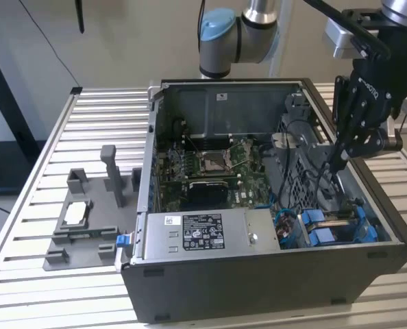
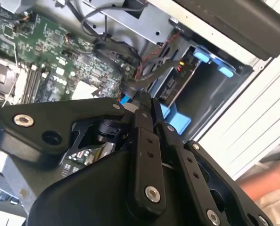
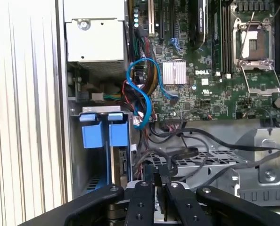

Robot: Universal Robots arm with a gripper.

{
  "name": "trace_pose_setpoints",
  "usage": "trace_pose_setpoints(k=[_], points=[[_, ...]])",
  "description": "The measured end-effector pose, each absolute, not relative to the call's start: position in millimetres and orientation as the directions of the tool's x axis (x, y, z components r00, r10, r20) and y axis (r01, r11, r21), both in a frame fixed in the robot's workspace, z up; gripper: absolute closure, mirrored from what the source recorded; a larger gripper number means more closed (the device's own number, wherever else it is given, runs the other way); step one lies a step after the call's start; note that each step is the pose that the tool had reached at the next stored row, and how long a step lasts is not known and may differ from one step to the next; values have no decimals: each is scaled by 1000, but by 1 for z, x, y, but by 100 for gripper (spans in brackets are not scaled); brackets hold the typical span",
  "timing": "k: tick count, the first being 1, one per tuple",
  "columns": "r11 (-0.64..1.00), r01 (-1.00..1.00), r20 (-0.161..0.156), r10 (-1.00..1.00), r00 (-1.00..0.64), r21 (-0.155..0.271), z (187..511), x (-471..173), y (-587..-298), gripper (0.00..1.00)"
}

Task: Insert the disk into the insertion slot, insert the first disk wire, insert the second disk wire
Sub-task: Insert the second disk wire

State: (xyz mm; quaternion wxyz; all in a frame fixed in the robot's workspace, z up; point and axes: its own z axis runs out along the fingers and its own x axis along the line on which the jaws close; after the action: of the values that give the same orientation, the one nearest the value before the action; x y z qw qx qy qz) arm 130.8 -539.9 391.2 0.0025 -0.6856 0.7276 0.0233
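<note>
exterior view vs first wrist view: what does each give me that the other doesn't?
Exterior view gives the grey fixture on the slatted table, at the exterior view's left of the case, and the arm's blue joint. First wrist view gives the silver heatsink and the blue cable looping beside it. Both show the gripper, the blue-fitted insertion slot, the CPU socket and the power supply.

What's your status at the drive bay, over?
Gripper shut on black wire, beside slot. Disk looks seated inside. Loose cables crowd the approach.
</note>
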Motion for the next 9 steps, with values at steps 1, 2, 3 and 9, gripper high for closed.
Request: trace_pose_setpoints(k=[1, 2, 3, 9], points=[[59, -998, -32, -998, -60, 29, 391, 129, -540, 84], [59, -998, -29, -998, -59, 28, 391, 126, -539, 84], [58, -998, -25, -998, -59, 26, 391, 124, -539, 84], [56, -998, -15, -998, -56, 4, 389, 113, -539, 84]])
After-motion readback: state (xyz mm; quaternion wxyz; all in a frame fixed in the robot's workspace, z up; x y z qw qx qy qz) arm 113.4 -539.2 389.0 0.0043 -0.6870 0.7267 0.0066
